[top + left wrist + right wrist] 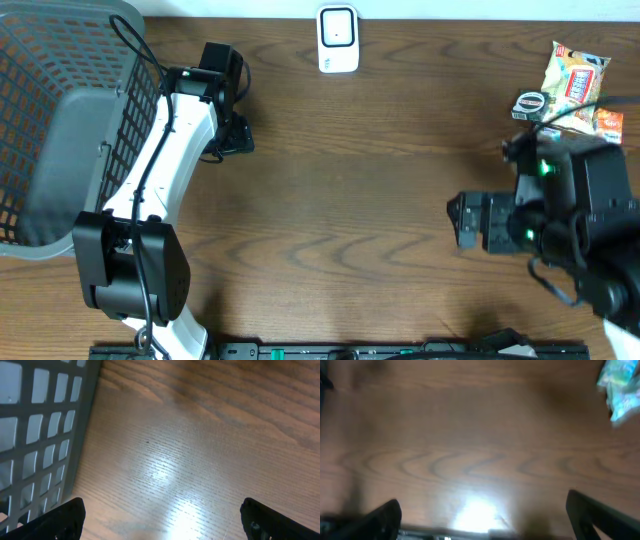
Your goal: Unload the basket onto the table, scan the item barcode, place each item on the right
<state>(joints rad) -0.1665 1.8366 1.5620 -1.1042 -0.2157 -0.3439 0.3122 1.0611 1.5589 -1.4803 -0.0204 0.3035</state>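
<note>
overhead, shows the left gripper released, jaws spread wide and clasping nothing, just beside the grey mesh basket at the left end of the wooden table. from the left wrist, confirms it: dark fingertips at the bottom corners, only bare glossy wood between, with the basket wall running up the left side. shows the right gripper likewise slack and wide over bare wood on the right side, touching nothing. from the right wrist (a blurred view), gives black fingertips far apart at the lower edge, nothing held. places the snack packet flat near the far right corner, well apart from both claws, beside a small round object and an orange packet partly hidden by the right arm. catches a pale bluish smear at the top right of the right wrist view, likely a different wrapper. sets the white scanner at the far edge near the middle, well apart from the packet. cannot tell where the barcode sits.
</note>
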